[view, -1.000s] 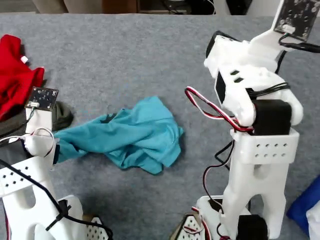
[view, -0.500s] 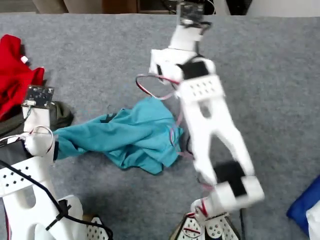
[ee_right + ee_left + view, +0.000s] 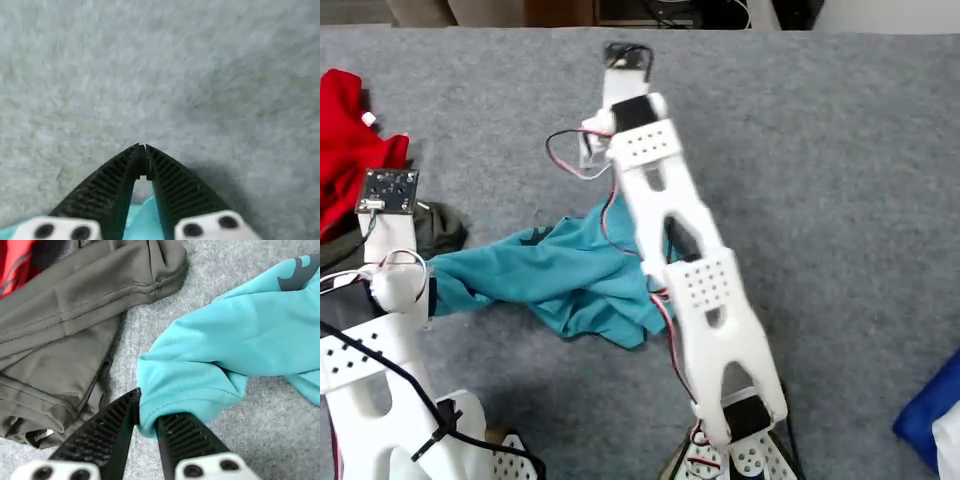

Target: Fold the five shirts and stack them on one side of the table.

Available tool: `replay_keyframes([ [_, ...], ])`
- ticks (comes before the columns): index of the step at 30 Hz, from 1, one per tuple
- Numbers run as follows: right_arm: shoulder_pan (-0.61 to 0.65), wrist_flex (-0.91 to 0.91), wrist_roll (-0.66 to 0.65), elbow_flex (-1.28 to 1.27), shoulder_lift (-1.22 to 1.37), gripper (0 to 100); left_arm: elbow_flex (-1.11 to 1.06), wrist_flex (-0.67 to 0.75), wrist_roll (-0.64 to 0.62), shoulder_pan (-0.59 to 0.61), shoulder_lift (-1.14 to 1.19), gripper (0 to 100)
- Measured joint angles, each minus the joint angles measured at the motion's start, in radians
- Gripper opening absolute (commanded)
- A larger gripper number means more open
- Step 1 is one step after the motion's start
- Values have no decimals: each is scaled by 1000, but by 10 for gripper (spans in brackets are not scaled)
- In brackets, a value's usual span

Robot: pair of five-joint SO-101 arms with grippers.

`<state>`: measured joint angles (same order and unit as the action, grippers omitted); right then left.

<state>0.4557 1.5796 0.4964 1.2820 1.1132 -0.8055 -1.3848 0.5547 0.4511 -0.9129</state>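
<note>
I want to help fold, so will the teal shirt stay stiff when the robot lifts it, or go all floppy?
Probably floppy: the teal shirt lies crumpled in soft folds. It looks thin and light, since the left fingers bunch its edge easily. It may drag rather than slide on the fuzzy table.

- It looked like a robotics lab or a maker's workbench.
- Two white plastic arms, the left arm (image 3: 380, 340) and the right arm (image 3: 705, 290), stood side by side with bare wires (image 3: 553, 152) and an uncased camera board (image 3: 387, 191).
- A grey felt cover (image 3: 840, 150) lay over the table, with a teal shirt (image 3: 570, 270) and a red shirt (image 3: 350, 150) loose on it.
- Dark cables (image 3: 670, 12) showed beyond the far edge.
</note>
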Motion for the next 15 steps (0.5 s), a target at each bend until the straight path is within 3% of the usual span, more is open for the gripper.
replay_keyframes([
  [4, 3, 149, 0, 267, 140, 265, -3, 5, 0, -21, 0, 21],
  [15, -34, 189, 0, 233, 147, 210, -25, 60, 0, -32, 0, 21],
])
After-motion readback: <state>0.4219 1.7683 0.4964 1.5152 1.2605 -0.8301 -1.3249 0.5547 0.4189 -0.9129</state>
